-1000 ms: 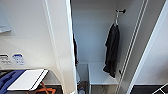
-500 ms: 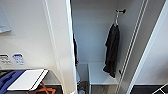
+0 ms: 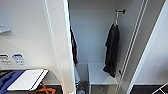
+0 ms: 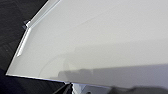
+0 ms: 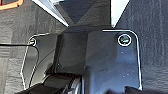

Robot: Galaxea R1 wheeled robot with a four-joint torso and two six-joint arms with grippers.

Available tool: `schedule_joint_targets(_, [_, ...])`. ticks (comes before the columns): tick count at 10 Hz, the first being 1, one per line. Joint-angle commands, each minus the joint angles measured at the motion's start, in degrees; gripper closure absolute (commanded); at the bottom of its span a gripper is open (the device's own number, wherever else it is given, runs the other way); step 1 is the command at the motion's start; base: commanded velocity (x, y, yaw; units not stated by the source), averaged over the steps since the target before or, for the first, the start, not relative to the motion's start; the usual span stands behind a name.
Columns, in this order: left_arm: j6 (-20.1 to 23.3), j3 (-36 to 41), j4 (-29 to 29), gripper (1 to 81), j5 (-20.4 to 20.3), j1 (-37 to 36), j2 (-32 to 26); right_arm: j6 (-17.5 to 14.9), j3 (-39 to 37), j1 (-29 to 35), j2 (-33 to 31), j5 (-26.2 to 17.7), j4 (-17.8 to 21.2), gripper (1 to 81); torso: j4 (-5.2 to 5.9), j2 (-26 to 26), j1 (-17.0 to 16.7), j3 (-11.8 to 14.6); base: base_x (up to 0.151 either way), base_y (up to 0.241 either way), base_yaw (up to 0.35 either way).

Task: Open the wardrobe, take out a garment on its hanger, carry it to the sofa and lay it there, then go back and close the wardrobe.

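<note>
1. My right claw is spread, but I cannot tell whether the left one is spread or pressed together; my left wrist camera sits close against a white wardrobe panel (image 4: pixel 100 37).
2. The black garment (image 3: pixel 112 50) hangs on its pale hanger (image 3: pixel 115 20) inside the open wardrobe (image 3: pixel 100 30).
3. Risk as I judge it: snagging the hook, or brushing the dark red garment (image 3: pixel 74 50) near the door (image 3: pixel 58 45).

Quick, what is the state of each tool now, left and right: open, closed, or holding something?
Left tool: cannot be told.
Right tool: open.
</note>
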Motion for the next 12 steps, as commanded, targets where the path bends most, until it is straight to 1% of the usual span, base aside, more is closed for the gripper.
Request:
schedule_joint_targets(1, [-5.9,-1.5,-4.4,1.0,-4.3,-5.9,-5.0,0.1,0.4,3.2,-0.4,-2.9,-0.4,1.0,0.0,0.0,0.0,0.0,0.0,0.0,0.0])
schedule_joint_targets(2, [-9.6,-1.6,-4.2,1.0,-4.3,-4.7,-6.8,0.1,0.5,3.3,-0.2,-2.9,-0.4,1.0,0.0,0.0,0.0,0.0,0.0,0.0,0.0])
schedule_joint_targets(5, [-14.6,-1.6,-4.6,1.0,-4.4,-2.0,-10.3,0.1,0.5,3.3,0.1,-2.9,-0.5,1.0,0.0,0.0,0.0,0.0,0.0,0.0,0.0])
schedule_joint_targets(7, [-15.0,-1.6,-3.8,1.0,-4.8,-1.0,-11.1,0.1,0.6,3.3,0.2,-2.9,-0.5,1.0,0.0,0.0,0.0,0.0,0.0,0.0,0.0])
schedule_joint_targets(9, [-14.3,-1.6,1.0,1.0,-4.7,0.1,-11.0,0.1,0.7,3.3,0.4,-2.9,-0.5,1.0,0.0,0.0,0.0,0.0,0.0,0.0,0.0])
schedule_joint_targets(12, [-14.5,-1.8,1.5,1.0,-4.8,1.2,-11.6,0.1,0.7,3.4,0.6,-2.9,-0.5,1.0,0.0,0.0,0.0,0.0,0.0,0.0,0.0])
